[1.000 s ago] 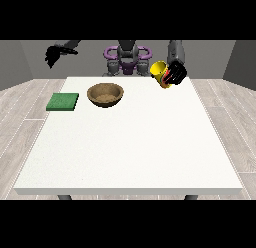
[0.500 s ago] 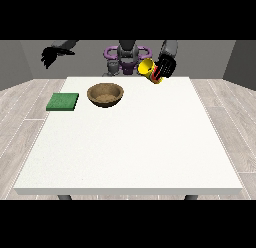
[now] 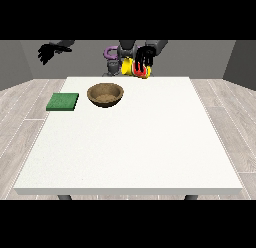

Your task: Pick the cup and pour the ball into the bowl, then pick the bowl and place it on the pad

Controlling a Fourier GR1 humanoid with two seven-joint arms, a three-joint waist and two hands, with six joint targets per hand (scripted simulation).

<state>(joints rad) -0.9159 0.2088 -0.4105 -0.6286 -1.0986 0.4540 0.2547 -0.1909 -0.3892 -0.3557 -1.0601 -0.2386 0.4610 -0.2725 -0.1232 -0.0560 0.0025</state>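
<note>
White table [image 3: 130, 142] unchanged; gripping hand [image 3: 145, 57] carried cup [image 3: 135, 68] nearer bowl [image 3: 105, 94].

Robot body: grey upper arms and torso; purple ring-shaped part [image 3: 109, 53] at the waist; black hand at the view's left [image 3: 48, 52]; black hand at the view's right [image 3: 145, 56], dark fingers.

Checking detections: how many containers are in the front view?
2. A wooden bowl sits on the table beside the green pad. A yellow cup is held up by the hand at the view's right. The ball isn't visible.
</note>
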